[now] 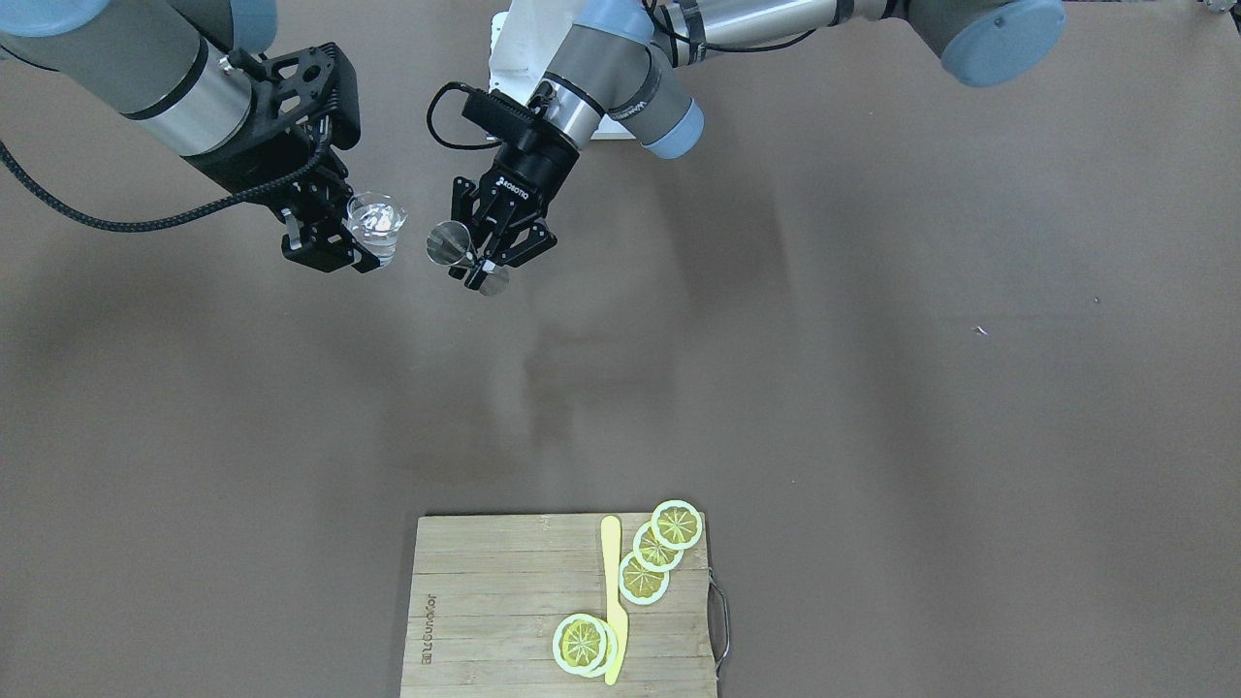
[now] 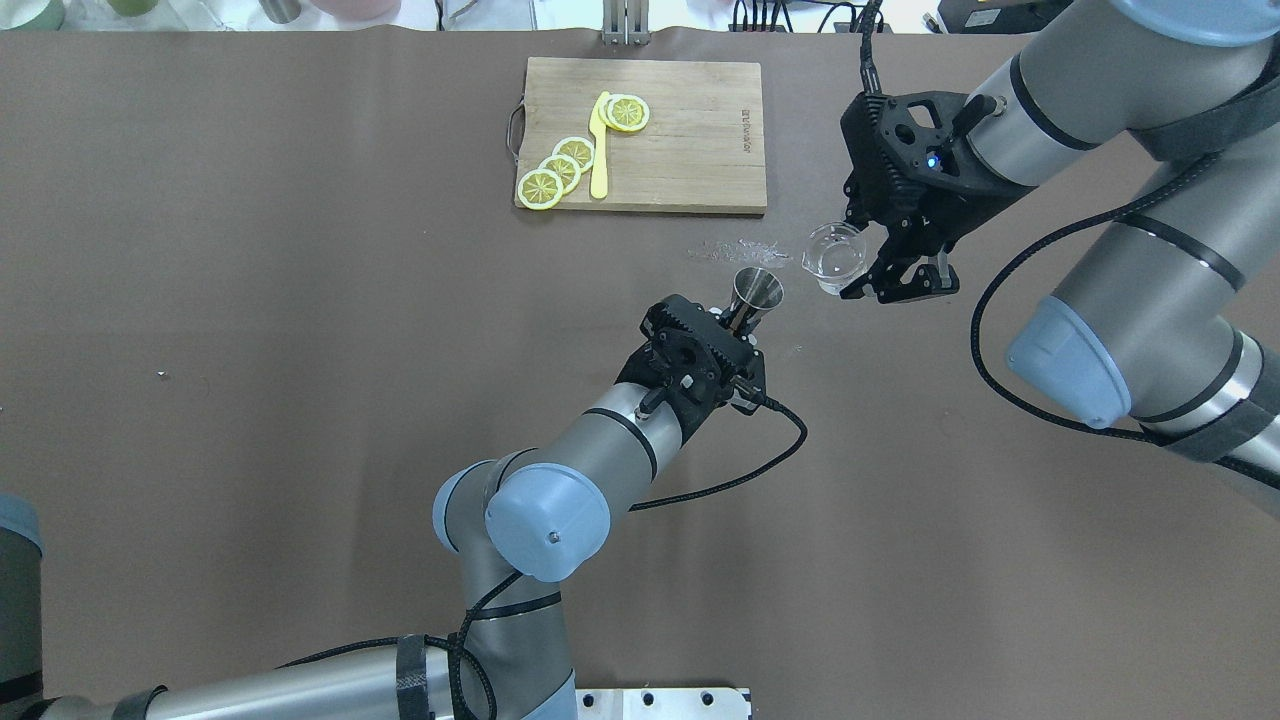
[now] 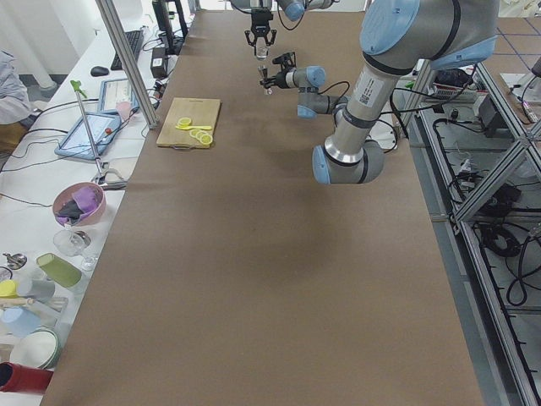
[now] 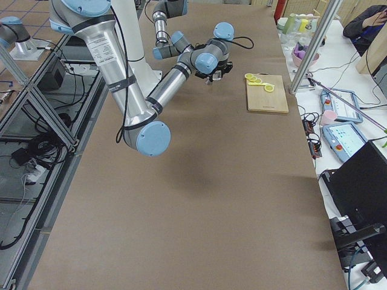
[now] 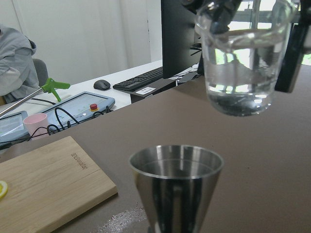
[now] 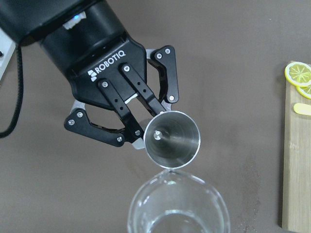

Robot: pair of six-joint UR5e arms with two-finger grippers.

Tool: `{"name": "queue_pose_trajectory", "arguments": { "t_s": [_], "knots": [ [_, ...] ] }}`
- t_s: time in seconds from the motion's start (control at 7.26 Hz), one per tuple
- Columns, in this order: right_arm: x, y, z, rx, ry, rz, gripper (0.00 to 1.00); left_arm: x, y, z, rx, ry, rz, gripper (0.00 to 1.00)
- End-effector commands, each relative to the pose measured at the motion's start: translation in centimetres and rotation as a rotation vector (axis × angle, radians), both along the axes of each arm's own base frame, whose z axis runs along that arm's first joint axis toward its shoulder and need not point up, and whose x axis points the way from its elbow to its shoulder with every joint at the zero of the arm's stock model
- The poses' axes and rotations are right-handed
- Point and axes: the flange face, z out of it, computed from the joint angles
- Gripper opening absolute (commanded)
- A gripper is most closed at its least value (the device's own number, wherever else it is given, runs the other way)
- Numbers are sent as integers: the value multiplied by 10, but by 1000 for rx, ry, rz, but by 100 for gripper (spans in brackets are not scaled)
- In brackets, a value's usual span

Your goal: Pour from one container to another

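Brown matte surface (image 2: pixel 300 400) fills the overhead view, seen from behind the robot. Toward the far edge, just left of centre, lies a wooden cutting board (image 2: pixel 690 130). A row of lemon slices (image 2: pixel 560 165) and a yellow knife (image 2: pixel 599 150) sit on its left part. On the near side of the board's right corner, a small pale glittery scatter (image 2: pixel 735 250) lies on the surface.

A grey arm comes in from the near left and ends near the middle. Its left end effector (image 2: pixel 745 322) is closed on the narrow waist of a small grey metal jigger (image 2: pixel 757 290), with one finger on each side, and holds it above the surface. The right wrist view looks down into the jigger's wide upper cone and shows bare metal walls and floor.

Just to the right of the jigger, close but not touching, is a small clear glass tumbler (image 2: pixel 836 255). It is upright and raised off the surface, with clear contents in its lower part. In the left wrist view its thick base hangs higher than the jigger's rim and beyond it. The right end effector (image 2: pixel 870 262), on an arm entering from the far right, has its fingers clamped against the tumbler's sides.
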Motion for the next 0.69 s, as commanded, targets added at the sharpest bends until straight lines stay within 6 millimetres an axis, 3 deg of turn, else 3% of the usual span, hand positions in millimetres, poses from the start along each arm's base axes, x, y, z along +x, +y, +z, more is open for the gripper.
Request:
{"name": "queue_pose_trajectory", "arguments": {
  "t_s": [0.0, 0.55],
  "knots": [
    [-2, -4, -7, 23, 50, -6, 0, 1, 0, 0, 0, -1, 1, 0],
    [-12, -7, -17, 28, 107, -13, 0, 1, 2, 1, 0, -1, 2, 0]
  ]
}}
